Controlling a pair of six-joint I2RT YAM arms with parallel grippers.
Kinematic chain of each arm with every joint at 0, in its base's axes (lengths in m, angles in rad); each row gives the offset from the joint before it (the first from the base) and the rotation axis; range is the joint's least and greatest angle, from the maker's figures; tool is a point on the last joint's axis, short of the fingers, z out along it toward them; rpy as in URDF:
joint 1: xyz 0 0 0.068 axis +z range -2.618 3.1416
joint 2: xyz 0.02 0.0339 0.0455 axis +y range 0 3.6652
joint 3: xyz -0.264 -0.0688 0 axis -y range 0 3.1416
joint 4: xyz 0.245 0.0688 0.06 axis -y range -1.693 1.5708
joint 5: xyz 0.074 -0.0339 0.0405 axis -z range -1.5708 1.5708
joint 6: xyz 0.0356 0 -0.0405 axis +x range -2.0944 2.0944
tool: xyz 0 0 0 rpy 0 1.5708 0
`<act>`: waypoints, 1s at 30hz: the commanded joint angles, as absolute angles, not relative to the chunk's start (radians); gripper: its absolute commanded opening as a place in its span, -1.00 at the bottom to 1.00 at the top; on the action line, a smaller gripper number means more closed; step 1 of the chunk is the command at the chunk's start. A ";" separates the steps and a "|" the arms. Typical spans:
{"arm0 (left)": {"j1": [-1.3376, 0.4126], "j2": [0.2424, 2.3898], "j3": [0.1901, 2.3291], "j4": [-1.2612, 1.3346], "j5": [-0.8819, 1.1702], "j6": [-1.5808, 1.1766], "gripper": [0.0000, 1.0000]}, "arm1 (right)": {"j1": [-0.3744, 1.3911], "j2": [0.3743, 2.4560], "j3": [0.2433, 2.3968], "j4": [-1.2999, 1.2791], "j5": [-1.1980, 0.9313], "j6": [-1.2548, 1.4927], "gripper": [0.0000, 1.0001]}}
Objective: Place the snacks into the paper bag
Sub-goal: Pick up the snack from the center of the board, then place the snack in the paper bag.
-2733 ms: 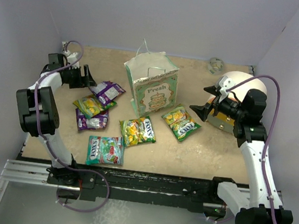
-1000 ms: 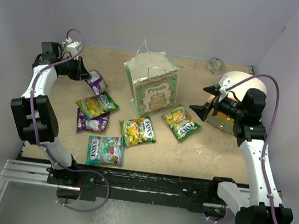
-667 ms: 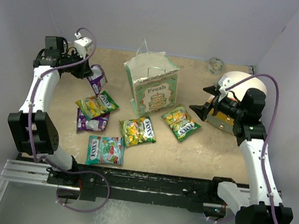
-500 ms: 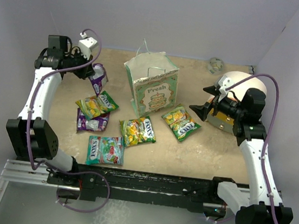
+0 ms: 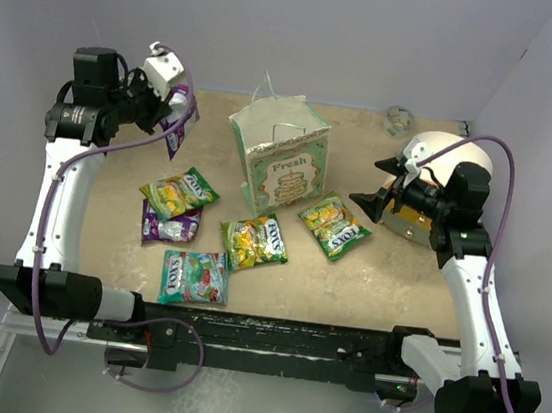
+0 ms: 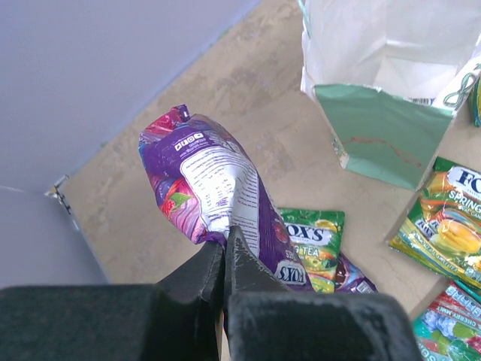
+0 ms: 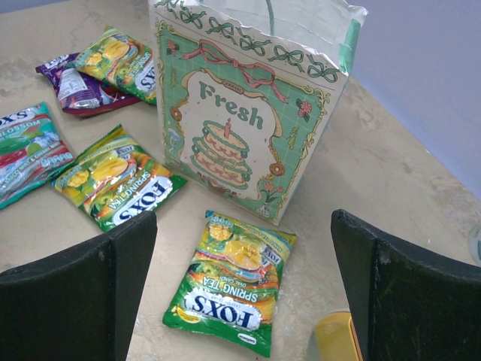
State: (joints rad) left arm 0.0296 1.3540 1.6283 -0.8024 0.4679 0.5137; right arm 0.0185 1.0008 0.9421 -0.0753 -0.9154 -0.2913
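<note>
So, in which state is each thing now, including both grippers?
left gripper: shut on the purple packet
purple packet: held above the table
paper bag: upright, mouth open
right gripper: open, empty
left yellow-green packet: flat, overlapping the second purple packet
second purple packet: flat, partly covered
middle yellow-green packet: lying flat
right yellow-green packet: lying flat
teal-and-red packet: lying flat

Glossy, crinkled plastic film on the purple candy packet (image 6: 218, 195) and the yellow-green Fox's packet (image 7: 229, 282); matt, lightly creased paper on the mint-green gift bag (image 7: 248, 135); matt, mottled beige board as the table top (image 5: 389, 271); smooth, matt finish on the lilac walls (image 5: 328, 32)
</note>
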 commanded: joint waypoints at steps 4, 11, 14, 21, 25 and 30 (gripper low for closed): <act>-0.008 1.308 1.737 -0.753 0.497 0.568 -1.00 | 0.014 0.998 0.947 -0.034 -0.952 -0.271 1.00; -0.061 1.284 1.767 -0.723 0.492 0.600 -1.00 | 0.014 0.981 0.939 -0.017 -0.948 -0.260 1.00; -0.092 1.293 1.788 -0.727 0.503 0.610 -1.00 | 0.013 0.998 0.948 -0.029 -0.955 -0.256 0.99; -0.166 1.328 1.843 -0.726 0.484 0.658 -1.00 | 0.014 0.986 0.945 -0.026 -0.947 -0.262 0.99; -0.213 1.361 1.878 -0.723 0.473 0.700 -1.00 | 0.014 0.989 0.945 -0.026 -0.948 -0.263 0.99; -0.269 1.393 1.901 -0.714 0.453 0.755 -1.00 | 0.014 0.985 0.944 -0.026 -0.941 -0.268 0.99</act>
